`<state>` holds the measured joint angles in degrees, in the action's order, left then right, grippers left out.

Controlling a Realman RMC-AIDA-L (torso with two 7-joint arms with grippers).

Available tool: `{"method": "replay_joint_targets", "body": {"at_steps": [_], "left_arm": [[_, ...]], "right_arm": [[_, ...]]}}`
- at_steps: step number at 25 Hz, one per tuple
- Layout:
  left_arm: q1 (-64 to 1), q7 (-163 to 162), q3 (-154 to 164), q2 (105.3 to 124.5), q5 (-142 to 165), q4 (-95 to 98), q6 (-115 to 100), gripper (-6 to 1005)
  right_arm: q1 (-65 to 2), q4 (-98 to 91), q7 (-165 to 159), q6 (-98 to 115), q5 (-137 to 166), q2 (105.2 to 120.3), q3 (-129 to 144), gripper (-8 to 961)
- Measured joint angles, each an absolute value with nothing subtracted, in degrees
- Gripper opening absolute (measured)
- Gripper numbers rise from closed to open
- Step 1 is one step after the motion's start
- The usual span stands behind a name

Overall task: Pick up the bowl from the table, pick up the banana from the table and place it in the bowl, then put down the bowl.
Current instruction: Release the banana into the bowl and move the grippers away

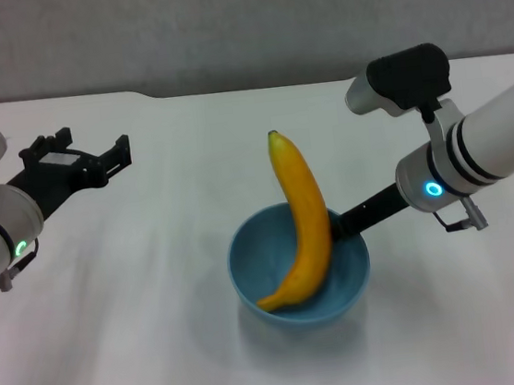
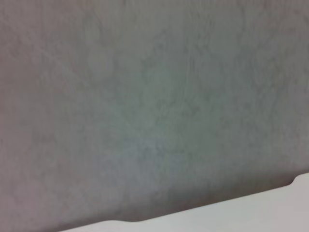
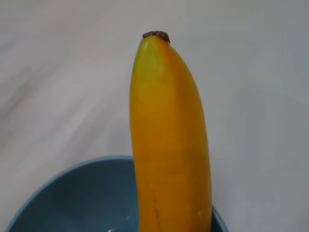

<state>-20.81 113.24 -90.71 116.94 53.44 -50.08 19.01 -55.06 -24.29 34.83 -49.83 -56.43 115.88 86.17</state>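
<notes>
The light-blue bowl (image 1: 341, 280) is at the middle of the white table (image 1: 164, 352). The yellow-orange banana (image 1: 304, 215) stands in it, lower end on the bowl's bottom and upper end leaning out over the far rim. My right gripper (image 1: 340, 225) reaches in from the right and is shut on the bowl's right rim, its tips partly hidden behind the banana. The right wrist view shows the banana (image 3: 169, 145) up close above the bowl's rim (image 3: 63, 179). My left gripper (image 1: 93, 154) is open and empty, well to the left of the bowl.
A grey wall (image 1: 219, 20) runs behind the table, whose far edge has a shallow cutout (image 1: 162, 94). The left wrist view shows only that wall (image 2: 145, 96) and a strip of the table edge (image 2: 251, 212).
</notes>
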Motion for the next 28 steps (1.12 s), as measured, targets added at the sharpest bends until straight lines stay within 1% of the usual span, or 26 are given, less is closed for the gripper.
{"method": "replay_joint_targets", "body": {"at_steps": [15,20,26,28], "left_arm": [[-20.9,112.83,-90.87,117.09,52.9,-49.3,19.33,893],[-20.56,113.24,-90.69,116.85,50.4,-49.13,19.39,893],[-20.12,113.26,-90.79,116.81,50.36,-49.1,19.42,893],[-19.84,113.26,-90.93,116.81,50.35,-49.02,19.43,893]], "right_arm": [[-53.88,-24.2,34.76,-50.01,-56.43,115.9,86.22,65],[-53.27,-24.9,34.88,-49.99,-56.43,115.87,86.22,66],[-51.92,-28.2,35.01,-49.96,-56.37,115.84,87.31,270],[-51.33,-29.93,35.02,-50.25,-56.37,115.83,88.17,357]]}}
